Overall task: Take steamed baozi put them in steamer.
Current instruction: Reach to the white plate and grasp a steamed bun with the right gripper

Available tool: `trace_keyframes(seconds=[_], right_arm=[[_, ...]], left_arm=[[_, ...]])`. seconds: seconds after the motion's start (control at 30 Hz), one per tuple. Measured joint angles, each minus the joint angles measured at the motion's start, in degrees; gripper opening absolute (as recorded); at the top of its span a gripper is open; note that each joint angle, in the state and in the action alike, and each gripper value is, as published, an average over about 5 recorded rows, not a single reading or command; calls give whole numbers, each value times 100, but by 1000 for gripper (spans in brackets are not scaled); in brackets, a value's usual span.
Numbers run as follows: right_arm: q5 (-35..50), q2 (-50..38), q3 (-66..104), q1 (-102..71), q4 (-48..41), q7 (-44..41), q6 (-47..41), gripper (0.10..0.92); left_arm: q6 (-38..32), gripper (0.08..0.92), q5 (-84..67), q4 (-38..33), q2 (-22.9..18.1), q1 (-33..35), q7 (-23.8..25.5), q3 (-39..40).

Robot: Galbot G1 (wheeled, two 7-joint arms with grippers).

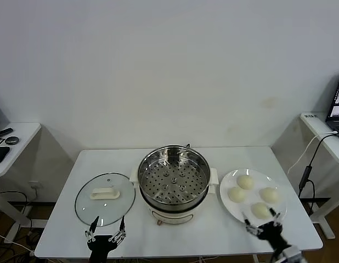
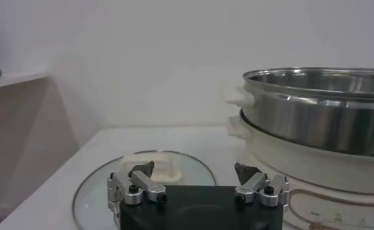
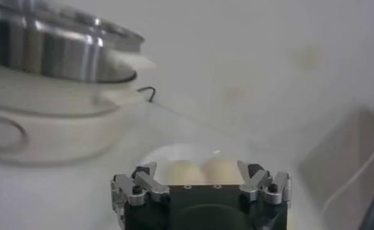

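While both grippers gape empty, the right gripper (image 1: 262,223) nearing the baozi (image 1: 260,210) just ahead could squash soft dough.

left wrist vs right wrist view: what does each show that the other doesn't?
Only the left wrist view: the open left gripper over the near edge of the glass lid, and the lid's white handle.

Only the right wrist view: the open right gripper empty, with baozi on the plate just beyond its fingertips; two buns can be made out there.

Both: the steamer seen from the side, steel pot on a cream base with a side handle, plus the white table and the wall.
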Motion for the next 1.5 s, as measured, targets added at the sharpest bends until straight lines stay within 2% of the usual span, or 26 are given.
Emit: trace_keyframes(seconds=[0.3,0.63,0.83,1.03,1.5], right_arm=[[-1006,-1404,-589,1447,-791,-1030,6,823],[-1400,-2210,-3066,4505,-2305,-2631,56,823],[-1352,-2247,-4717,6266,-3235,-3538,102,823],[-1428,-2038,-5921,7481,-4073,-4050,150,823],[-1514,-1459,-7175,8305,-5208,-4494,52,823]], left_arm=[[-111,823,278,-13,-113,78,0,-27],[-232,823,467,-74,-214,142,-5,-159],[-242,823,542,-75,-250,96,-8,-222],[-249,823,619,-75,-276,53,-9,-261],[-275,823,672,-49,-313,25,1,-343]])
